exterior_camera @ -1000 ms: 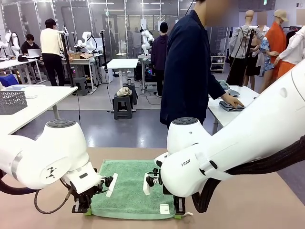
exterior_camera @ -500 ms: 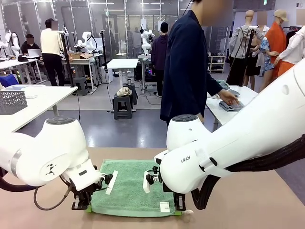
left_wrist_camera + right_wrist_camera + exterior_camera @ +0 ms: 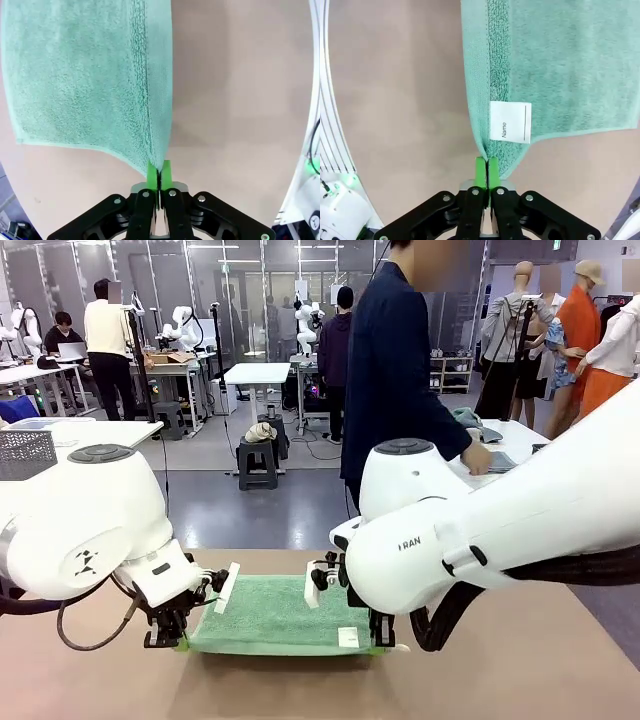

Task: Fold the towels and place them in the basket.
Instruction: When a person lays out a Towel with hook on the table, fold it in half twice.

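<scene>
A green towel [image 3: 275, 615] lies on the brown table in front of me, its near edge raised off the surface. My left gripper [image 3: 180, 642] is shut on the near left corner; the left wrist view shows its green pads [image 3: 152, 172] pinching the towel [image 3: 85, 80] hem. My right gripper [image 3: 380, 645] is shut on the near right corner, where the towel [image 3: 560, 60] carries a white label [image 3: 510, 122] printed "Name". The basket is in view.
A person in a dark jacket [image 3: 395, 370] stands beyond the far edge, turned to a side table [image 3: 500, 465] with a hand on grey cloths there. A pale grey lattice basket [image 3: 25, 452] sits on a table at far left. Brown tabletop [image 3: 560, 670] surrounds the towel.
Both grippers have lifted the towel's near edge off the table. The right gripper closed on its corner. The person has turned further toward the side table.
</scene>
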